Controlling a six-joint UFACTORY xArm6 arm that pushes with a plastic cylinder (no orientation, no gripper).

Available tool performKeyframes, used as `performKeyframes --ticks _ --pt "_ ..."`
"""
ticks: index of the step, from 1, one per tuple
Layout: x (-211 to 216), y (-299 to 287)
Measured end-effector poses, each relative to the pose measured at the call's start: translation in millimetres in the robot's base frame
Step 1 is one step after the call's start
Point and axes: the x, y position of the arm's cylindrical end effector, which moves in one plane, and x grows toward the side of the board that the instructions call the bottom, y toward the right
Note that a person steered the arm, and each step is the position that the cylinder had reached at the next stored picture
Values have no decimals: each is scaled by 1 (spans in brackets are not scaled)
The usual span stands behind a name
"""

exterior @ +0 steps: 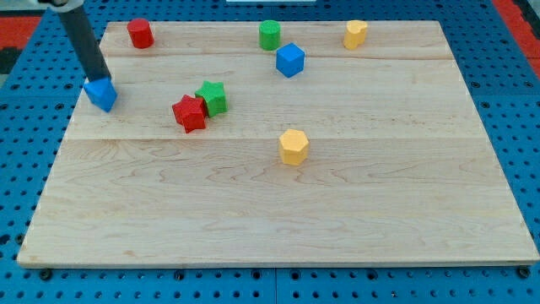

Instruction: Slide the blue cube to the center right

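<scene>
A blue cube (289,60) sits near the view's top, a little right of the middle. A second, smaller blue block (100,93) lies at the view's left edge of the board. My tip (98,78) rests against the top of that left blue block, far to the left of the blue cube. The dark rod slants up to the view's top left.
A red cylinder (140,34) is at the top left. A green cylinder (269,35) stands just above the blue cube. A yellow block (355,34) is at the top right. A red star (190,113) touches a green star (211,97) left of centre. A yellow hexagonal block (294,147) sits near the centre. The wooden board (278,219) lies on a blue pegboard.
</scene>
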Motion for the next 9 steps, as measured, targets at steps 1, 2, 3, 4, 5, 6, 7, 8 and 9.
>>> performKeyframes --ticks 1,2,3,4,5,6,7,8,9 --pt "4 14" --pt "4 14" --pt "-7 23" --pt "-41 61" --pt "-45 61" --pt "-47 69" --pt "-56 103" --pt "-70 125" --pt "-73 156"
